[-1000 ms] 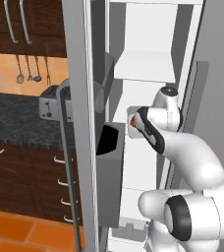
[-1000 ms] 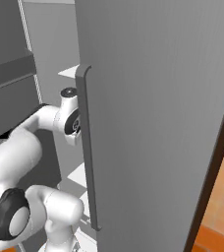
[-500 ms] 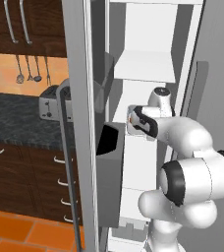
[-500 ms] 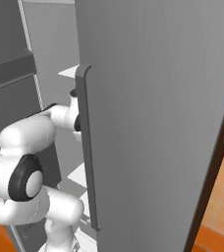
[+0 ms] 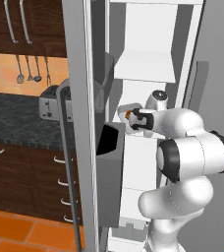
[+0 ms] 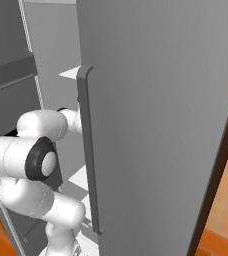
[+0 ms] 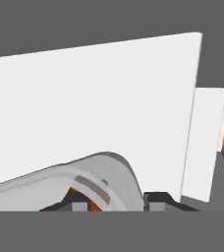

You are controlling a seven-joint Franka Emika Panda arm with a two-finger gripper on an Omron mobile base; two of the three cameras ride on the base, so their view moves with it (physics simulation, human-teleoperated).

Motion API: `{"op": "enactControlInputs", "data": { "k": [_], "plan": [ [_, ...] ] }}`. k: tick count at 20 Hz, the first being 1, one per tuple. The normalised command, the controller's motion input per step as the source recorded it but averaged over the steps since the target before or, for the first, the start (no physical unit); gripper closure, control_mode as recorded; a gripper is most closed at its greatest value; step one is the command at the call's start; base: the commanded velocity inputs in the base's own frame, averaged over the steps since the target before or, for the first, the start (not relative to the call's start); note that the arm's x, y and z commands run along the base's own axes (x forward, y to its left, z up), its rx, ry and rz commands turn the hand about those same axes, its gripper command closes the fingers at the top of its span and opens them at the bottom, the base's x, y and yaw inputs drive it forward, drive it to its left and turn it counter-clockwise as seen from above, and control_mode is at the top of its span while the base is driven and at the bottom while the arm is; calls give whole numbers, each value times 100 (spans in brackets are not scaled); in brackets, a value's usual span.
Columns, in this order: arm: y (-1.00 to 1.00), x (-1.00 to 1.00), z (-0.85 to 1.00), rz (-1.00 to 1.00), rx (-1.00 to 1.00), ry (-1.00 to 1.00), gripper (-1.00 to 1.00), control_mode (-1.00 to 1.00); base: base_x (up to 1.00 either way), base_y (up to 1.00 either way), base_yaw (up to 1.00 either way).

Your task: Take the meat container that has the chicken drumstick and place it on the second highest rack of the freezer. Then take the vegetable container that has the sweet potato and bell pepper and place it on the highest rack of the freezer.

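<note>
Tall grey metal freezer (image 5: 79, 74) stands with its door swung open, white shelved interior exposed. White arm reaches into the compartment at mid height in the left base view. Hand (image 5: 130, 120) sits just inside the opening, below a flat white upper shelf (image 5: 146, 69). At the hand there's a pale rounded meat container (image 5: 126, 114) with a small glossy orange-brown chicken drumstick (image 5: 129, 115) showing as an orange speck against the dark fingers. Container looks level with a white shelf behind it; can't tell if it rests on the shelf or hangs in the hand.

Hand view: curved grey-white container rim (image 7: 99, 177) right at the bottom between the dark finger tips (image 7: 155, 199), orange of the drumstick (image 7: 92, 199) under the rim. Plain white freezer shelf (image 7: 84, 108) beyond. Fingers sit close on either side of the rim, but I can't tell whether they clamp it or stand clear.

Right base view: arm passes behind the grey door (image 6: 156, 100) with its long vertical handle (image 6: 88, 150), hand hidden by the door.

Left of the freezer: dark wooden cabinets (image 5: 20, 24), black speckled countertop (image 5: 15, 123) with a silver toaster (image 5: 52, 101), orange tiled floor (image 5: 15, 234).
</note>
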Motion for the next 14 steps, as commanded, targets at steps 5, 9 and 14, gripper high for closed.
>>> {"op": "enactControlInputs", "data": {
  "k": [5, 9, 14],
  "plan": [
    [-7, 76, -6, -3, 0, 0, 100, -100, 0, 0, 0],
    [-18, 15, -31, -2, 0, 0, 100, -100, 0, 0, 0],
    [0, 12, -33, -6, 0, -1, 100, -100, 0, 0, 0]
  ]
}}
